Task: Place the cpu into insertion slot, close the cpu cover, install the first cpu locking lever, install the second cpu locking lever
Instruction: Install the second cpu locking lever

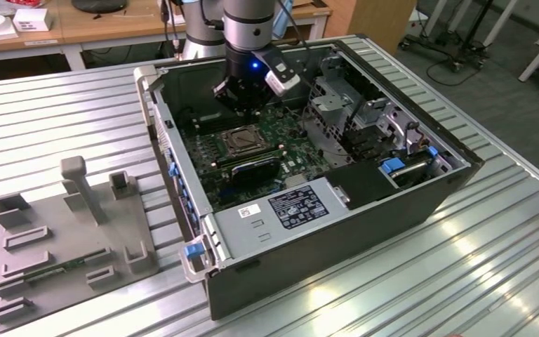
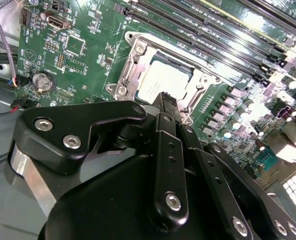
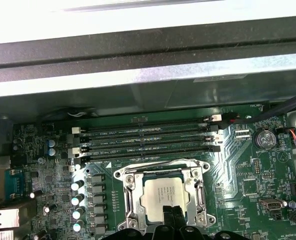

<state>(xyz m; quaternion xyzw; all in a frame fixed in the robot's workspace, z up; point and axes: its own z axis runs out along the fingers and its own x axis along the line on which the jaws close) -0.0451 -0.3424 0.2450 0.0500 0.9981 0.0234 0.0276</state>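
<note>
Inside the computer case [image 1: 420,203], the cpu [image 3: 164,196] lies in the insertion slot [image 3: 129,200] under the closed cpu cover [image 3: 197,192]. The gripper [image 2: 167,100], fingers together and empty, hovers at the socket edge; lever installation appears in hand, requiring precise tip contact.

1. The exterior view looks down from high and well back onto the open computer case [image 1: 325,175] on the slatted table [image 1: 64,105].
2. The first wrist view looks close across the green circuit board [image 3: 248,170] toward the case wall.
3. The second wrist view looks steeply down past the gripper [image 2: 168,102].
4. Both wrist views share the insertion slot [image 3: 163,192] [image 2: 163,80].
</note>
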